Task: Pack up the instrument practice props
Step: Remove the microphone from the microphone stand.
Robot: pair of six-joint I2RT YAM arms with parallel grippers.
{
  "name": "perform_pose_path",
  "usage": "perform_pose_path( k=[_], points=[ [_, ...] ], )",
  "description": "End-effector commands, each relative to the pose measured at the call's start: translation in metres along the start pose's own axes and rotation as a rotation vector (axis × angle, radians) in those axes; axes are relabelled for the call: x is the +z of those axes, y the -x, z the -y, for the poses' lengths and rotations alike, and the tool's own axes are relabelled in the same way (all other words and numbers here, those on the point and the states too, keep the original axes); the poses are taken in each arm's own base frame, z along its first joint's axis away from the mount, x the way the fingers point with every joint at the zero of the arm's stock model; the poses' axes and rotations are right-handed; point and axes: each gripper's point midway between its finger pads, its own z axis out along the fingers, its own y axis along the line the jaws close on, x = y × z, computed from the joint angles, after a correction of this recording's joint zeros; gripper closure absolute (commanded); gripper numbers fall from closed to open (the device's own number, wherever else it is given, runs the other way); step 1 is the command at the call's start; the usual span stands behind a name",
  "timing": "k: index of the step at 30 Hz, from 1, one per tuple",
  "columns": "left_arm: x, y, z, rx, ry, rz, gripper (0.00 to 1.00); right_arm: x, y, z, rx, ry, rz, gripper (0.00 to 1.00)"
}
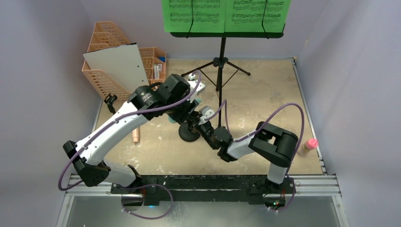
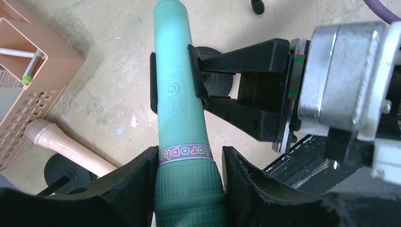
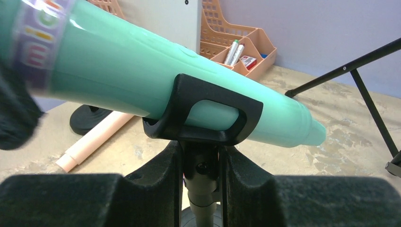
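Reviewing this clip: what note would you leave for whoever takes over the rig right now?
Left gripper: shut on mint microphone, which sits in the holder clip.
Right gripper: shut on that holder's stem.
Pale pink microphone lies by the second holder near the orange organizer.
Music stand stands at the back with both green pages on it.
Only the white board, markers and a small box look packed yet; everything else is left.

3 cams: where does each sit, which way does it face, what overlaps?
Top external: above and behind the bases, looking down at the table; both arms show.
Left wrist: on the left arm, looking along the left gripper, shut on the mint microphone; right gripper at right.
Right wrist: low, facing the orange organizer; its fingers clamp the black holder.
Shared: both wrist views show the microphone in the holder's clip.
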Motion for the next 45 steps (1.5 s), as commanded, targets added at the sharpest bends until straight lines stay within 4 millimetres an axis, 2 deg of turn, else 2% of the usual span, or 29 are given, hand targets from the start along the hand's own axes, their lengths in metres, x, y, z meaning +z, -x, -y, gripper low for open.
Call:
perform_pose_path(
  k=[1, 7, 19, 28, 33, 39, 45],
  points=[
    [-0.064, -0.024, -0.005, -0.037, -0.006, 0.054, 1.00, -0.051, -0.110, 0.098, -0.160, -0.341, -0.383, 1.00],
    [-0.077, -0.028, 0.000, -0.061, -0.042, 0.093, 1.00, -0.053, -0.110, 0.103, -0.165, -0.354, -0.380, 1.00],
    [-0.099, -0.029, -0.002, -0.081, -0.046, 0.161, 1.00, -0.059, -0.106, 0.118, -0.183, -0.401, -0.371, 1.00],
    [-0.108, -0.030, -0.011, -0.101, -0.006, 0.190, 1.00, -0.061, -0.101, 0.124, -0.206, -0.421, -0.352, 1.00],
    [-0.109, -0.031, -0.022, -0.118, 0.059, 0.190, 1.00, -0.058, -0.092, 0.125, -0.237, -0.416, -0.318, 1.00],
    [-0.103, -0.028, -0.027, -0.109, 0.090, 0.187, 1.00, -0.055, -0.082, 0.109, -0.252, -0.330, -0.282, 0.97],
    [-0.109, -0.021, -0.028, -0.104, 0.092, 0.213, 1.00, -0.051, -0.075, 0.091, -0.268, -0.241, -0.261, 0.82]
  ],
)
